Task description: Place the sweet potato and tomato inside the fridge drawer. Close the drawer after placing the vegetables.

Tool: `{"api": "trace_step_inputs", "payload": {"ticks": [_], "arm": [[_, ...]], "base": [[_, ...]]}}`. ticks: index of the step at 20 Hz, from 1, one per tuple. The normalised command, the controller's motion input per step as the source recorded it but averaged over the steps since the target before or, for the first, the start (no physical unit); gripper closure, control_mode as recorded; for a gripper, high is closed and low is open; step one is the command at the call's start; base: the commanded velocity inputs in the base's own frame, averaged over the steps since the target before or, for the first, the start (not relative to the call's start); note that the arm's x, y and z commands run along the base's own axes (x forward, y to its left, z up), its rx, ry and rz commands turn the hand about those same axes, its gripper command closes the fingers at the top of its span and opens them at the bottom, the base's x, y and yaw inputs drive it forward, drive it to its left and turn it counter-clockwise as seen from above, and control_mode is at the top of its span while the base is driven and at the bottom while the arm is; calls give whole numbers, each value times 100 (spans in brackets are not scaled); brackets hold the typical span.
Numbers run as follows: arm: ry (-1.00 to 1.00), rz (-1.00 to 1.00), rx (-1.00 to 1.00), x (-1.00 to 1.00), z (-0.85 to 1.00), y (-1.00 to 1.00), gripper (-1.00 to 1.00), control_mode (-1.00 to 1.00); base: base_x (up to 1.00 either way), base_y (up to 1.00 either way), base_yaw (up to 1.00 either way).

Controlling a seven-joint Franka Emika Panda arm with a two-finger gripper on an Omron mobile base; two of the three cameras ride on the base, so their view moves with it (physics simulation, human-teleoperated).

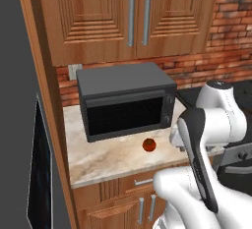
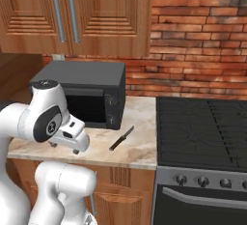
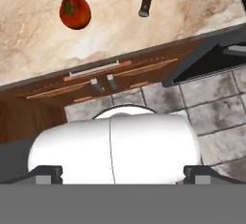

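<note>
Glossy red round tomato (image 1: 149, 145) on veined marble counter (image 1: 98, 157); pincer (image 3: 123, 174) fingers apart.

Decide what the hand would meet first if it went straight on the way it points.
Probably the robot's own white arm: the open hand points down past the counter edge, the tomato off to one side.

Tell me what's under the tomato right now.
The tomato sits directly on the marble counter, in front of the microwave. Below the counter are closed wooden drawers; their contents are hidden.
</note>
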Motion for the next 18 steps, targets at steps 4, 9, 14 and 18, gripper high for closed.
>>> {"api": "trace_step_inputs", "payload": {"ticks": [4, 9, 14, 18], "arm": [[0, 12, 0, 50, -33, 15, -100, -100], [0, 2, -1, 61, -50, 87, -100, -100], [0, 3, 0, 19, -18, 26, -100, -100], [6, 0, 6, 37, -3, -48, -100, -100]], "base": [[0, 0, 0], [0, 0, 0], [0, 0, 0], [0, 0, 0]]}}
